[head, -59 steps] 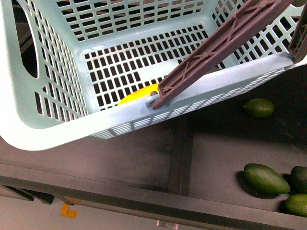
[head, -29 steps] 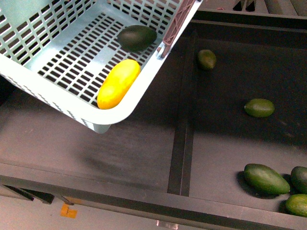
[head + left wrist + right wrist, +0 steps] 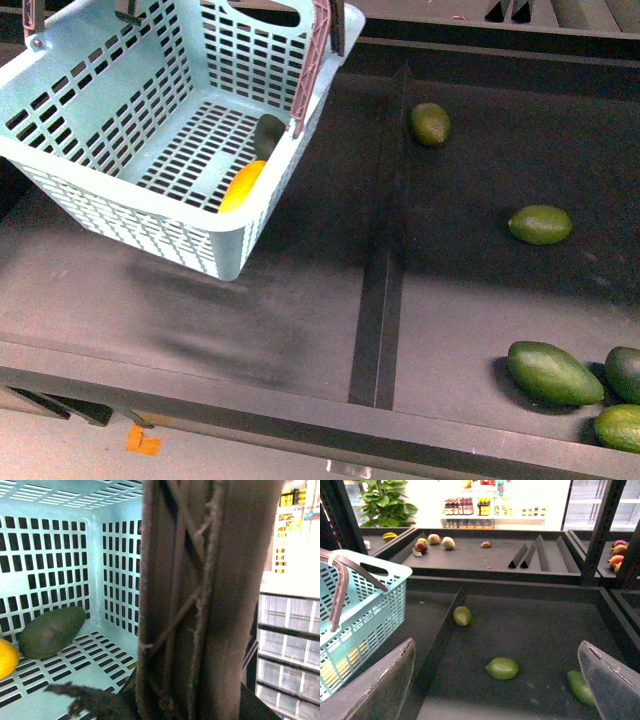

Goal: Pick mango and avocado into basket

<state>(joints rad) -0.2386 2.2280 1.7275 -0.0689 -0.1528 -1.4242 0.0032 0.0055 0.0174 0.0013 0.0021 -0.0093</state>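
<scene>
Now I see the teal basket [image 3: 120,120] hanging tilted over the left side of the dark shelf [image 3: 300,300]. Inside it lie the yellow mango [image 3: 242,186] and the dark avocado [image 3: 268,133], close together by the low wall. My left gripper is right at the brown handles [image 3: 200,600], but I cannot tell how tightly it holds them. My right gripper [image 3: 495,690] is wide open and holds nothing, above the loose green avocados [image 3: 502,668]. I think the basket is light and stiff, but the smooth fruit can roll when it tips. The handles look like the best place to hold.
</scene>
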